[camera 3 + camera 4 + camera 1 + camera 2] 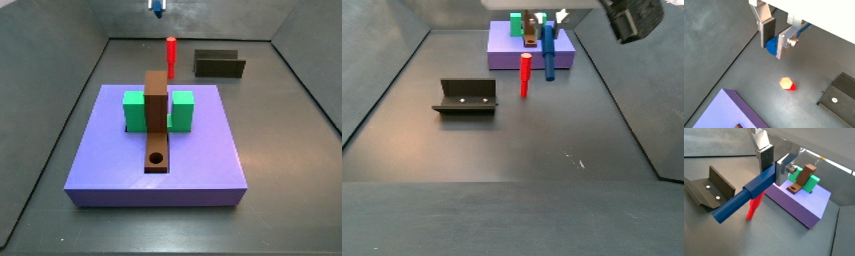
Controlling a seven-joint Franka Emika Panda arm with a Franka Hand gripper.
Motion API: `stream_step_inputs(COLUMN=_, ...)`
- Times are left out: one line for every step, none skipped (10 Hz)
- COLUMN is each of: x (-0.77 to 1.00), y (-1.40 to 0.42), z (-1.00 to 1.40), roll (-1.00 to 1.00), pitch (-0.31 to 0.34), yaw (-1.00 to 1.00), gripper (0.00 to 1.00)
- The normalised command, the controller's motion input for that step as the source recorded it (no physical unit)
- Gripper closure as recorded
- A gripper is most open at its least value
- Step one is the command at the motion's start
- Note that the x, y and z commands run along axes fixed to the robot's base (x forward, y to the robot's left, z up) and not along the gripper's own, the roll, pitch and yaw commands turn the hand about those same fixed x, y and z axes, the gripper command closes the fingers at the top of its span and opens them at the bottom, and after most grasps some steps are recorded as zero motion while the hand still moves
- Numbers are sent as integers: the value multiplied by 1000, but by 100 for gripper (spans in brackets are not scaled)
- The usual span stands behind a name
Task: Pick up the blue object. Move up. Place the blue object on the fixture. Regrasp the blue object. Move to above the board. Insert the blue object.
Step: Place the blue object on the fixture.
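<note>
The gripper (pixel 773 162) pinches the blue peg (pixel 745 196) between its silver finger plates; in both wrist views the peg's upper end sits clamped between the dark pads, and its long body slants away from the fingers (pixel 765 26). In a side view the blue peg (pixel 549 48) is held tilted well over in the gripper (pixel 551 18), clear of the floor, just in front of the purple board (pixel 563 60).

The red peg (pixel 525 76) stands upright on the floor near the board's front edge — beside the blue peg but apart from it. In a wrist view its hexagonal top (pixel 786 83) shows from above.

The fixture (pixel 468 97), a dark L-shaped bracket, rests on the floor well apart from the board, and nothing lies on it. In a wrist view it (pixel 711 188) shows two pale screw heads.

On the board (pixel 201 170) stands a green block (pixel 181 108), with a brown strip (pixel 158 130) running across it — the strip's round hole lies at its near end in that side view. There the gripper (pixel 158 6) shows only at the picture's upper edge.
</note>
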Motion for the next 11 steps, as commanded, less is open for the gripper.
stream_step_inputs(x=831, y=134, z=-31, roll=-383, pitch=209, yaw=0, gripper=100)
stream_step_inputs(x=809, y=131, z=-9, roll=-366, pitch=206, yaw=0, gripper=100)
stream_step_inputs(x=731, y=123, z=0, roll=-334, pitch=189, yaw=0, gripper=100)
stream_step_inputs(x=671, y=117, z=0, roll=-317, pitch=166, yaw=0, gripper=100)
stream_step_inputs(x=657, y=103, z=0, roll=-317, pitch=140, yaw=0, gripper=100)
stream_step_inputs(x=637, y=94, z=0, roll=-326, pitch=117, yaw=0, gripper=100)
stream_step_inputs(x=537, y=69, z=0, roll=-337, pitch=69, yaw=-29, gripper=100)
stream_step_inputs(x=306, y=57, z=-26, roll=-286, pitch=0, yaw=-66, gripper=100)
stream_step_inputs(x=77, y=0, z=0, roll=-37, pitch=0, yaw=-100, gripper=100)
stream_step_inputs(x=40, y=0, z=0, roll=-43, pitch=0, yaw=0, gripper=100)
stream_step_inputs(x=366, y=-9, z=-37, roll=-286, pitch=0, yaw=0, gripper=100)
